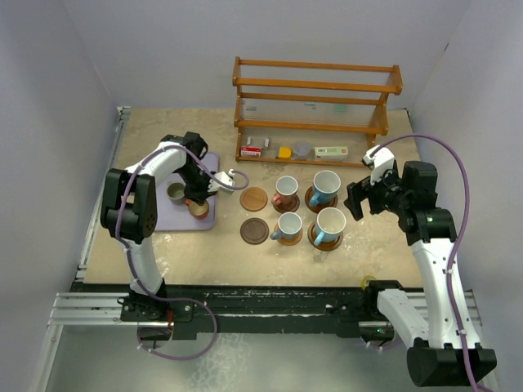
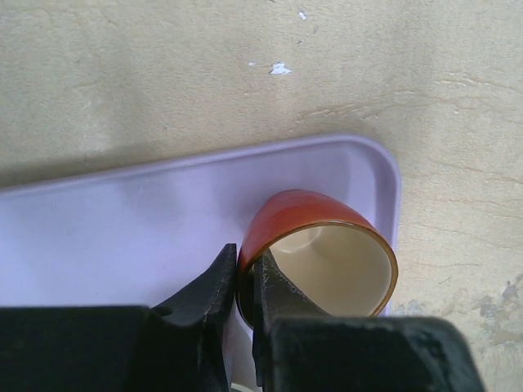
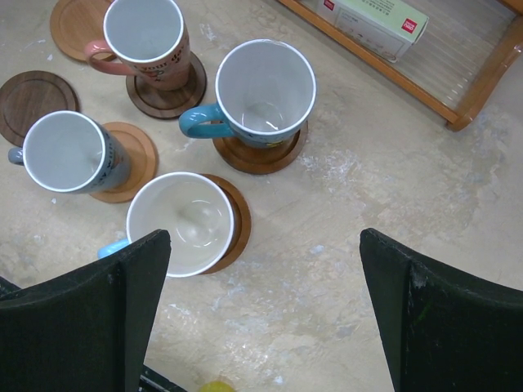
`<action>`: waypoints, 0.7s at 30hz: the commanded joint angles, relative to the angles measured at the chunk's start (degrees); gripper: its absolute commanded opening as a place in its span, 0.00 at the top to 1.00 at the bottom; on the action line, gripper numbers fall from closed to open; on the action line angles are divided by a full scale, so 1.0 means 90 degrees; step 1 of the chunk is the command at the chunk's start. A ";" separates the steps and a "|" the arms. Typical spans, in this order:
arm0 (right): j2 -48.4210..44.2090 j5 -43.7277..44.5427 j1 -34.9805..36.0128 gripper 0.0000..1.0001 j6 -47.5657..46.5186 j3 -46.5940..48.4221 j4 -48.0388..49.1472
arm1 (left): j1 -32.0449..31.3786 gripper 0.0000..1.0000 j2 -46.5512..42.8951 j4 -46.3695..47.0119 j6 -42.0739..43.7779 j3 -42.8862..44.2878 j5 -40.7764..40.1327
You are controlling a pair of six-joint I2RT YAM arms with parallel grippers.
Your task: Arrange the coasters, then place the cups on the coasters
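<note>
On the lavender tray point(image 1: 176, 221) my left gripper point(image 1: 198, 198) is shut on the wall of the small orange cup point(image 2: 304, 214), one finger inside the rim and one outside. The cup looks tilted in the left wrist view. An olive-grey cup point(image 1: 176, 192) stands beside it on the tray. Several cups sit on coasters in the middle: a reddish one point(image 1: 286, 189), a medium blue one point(image 1: 289, 226) and two large light blue ones point(image 1: 326, 186) point(image 1: 330, 224). A light coaster point(image 1: 254, 198) and a dark coaster point(image 1: 254, 231) lie bare. My right gripper point(image 3: 265, 245) hangs open above the table, right of the cups.
A wooden shelf rack point(image 1: 315, 106) with small boxes stands at the back. Pale walls close in the table on the left, right and rear. The tray's corner point(image 2: 384, 163) lies near bare tabletop.
</note>
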 commanded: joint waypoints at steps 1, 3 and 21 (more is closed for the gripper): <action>0.0003 -0.0009 -0.0026 0.00 -0.0082 0.0051 0.0137 | -0.0153 0.97 -0.0348 -0.0461 -0.0100 0.0180 0.0019; -0.0002 -0.0033 -0.0023 0.00 -0.0076 0.0043 0.0138 | -0.0247 0.97 -0.0559 -0.0482 -0.0267 0.0145 -0.0064; -0.0017 -0.0012 -0.0023 0.00 -0.0046 0.0061 0.0106 | -0.1269 0.97 -0.1035 0.0959 -0.4633 0.0911 0.0170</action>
